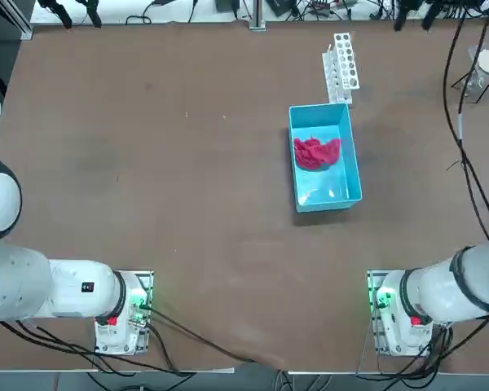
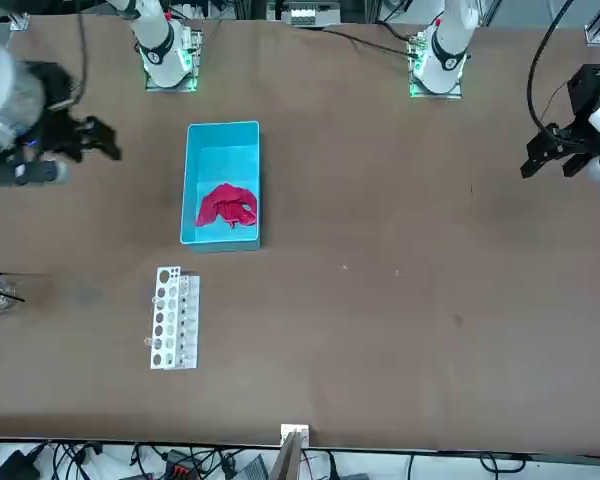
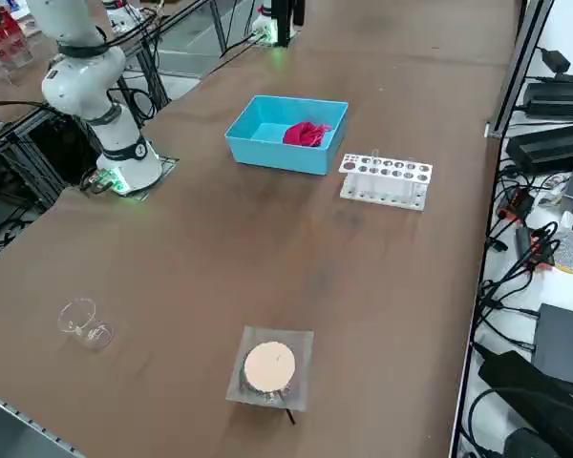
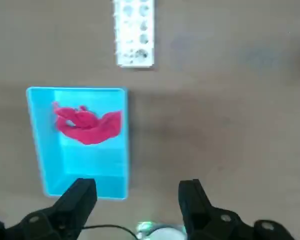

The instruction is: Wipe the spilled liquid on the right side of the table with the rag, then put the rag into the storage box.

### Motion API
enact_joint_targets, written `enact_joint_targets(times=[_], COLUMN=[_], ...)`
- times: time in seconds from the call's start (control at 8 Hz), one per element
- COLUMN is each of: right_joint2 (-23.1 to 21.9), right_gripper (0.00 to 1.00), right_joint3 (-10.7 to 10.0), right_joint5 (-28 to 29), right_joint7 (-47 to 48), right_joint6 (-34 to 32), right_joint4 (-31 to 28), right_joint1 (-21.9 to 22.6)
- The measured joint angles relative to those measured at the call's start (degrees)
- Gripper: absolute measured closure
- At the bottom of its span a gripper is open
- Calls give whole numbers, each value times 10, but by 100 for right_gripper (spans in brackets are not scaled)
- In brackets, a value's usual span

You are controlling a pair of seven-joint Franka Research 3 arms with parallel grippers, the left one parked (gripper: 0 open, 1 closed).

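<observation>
The pink-red rag (image 1: pixel 316 152) lies crumpled inside the light blue storage box (image 1: pixel 350 159), in the half nearer the white rack; it shows too in the front view (image 2: pixel 227 206) and the wrist view (image 4: pixel 87 125). My right gripper (image 4: pixel 137 192) is open with nothing between its fingers. It hovers above the brown table (image 1: pixel 147 163), off to the box's right and clear of it (image 2: pixel 108 140). A faint darker blotch, the spilled liquid (image 4: pixel 260 57), sits to the right of the rack (image 2: pixel 80 293).
A narrow white rack with round holes (image 1: pixel 341 67) stands just beyond the box. At the table's right end are a small glass beaker (image 3: pixel 81 320) and a round disc on a square plate (image 3: pixel 270 367). Black cables (image 1: pixel 460 122) trail over the far right corner.
</observation>
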Motion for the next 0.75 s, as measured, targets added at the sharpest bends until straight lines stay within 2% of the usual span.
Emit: enact_joint_targets(times=[0.25, 0.38, 0.75], right_joint2=[-15, -19, -36], right_gripper=[0, 0, 0], right_joint3=[-1, -1, 7], right_joint5=[-19, -20, -22], right_joint7=[-33, -35, -38], right_joint6=[135, 182, 187], right_joint4=[-72, -91, -108], right_joint1=[-36, -44, -45])
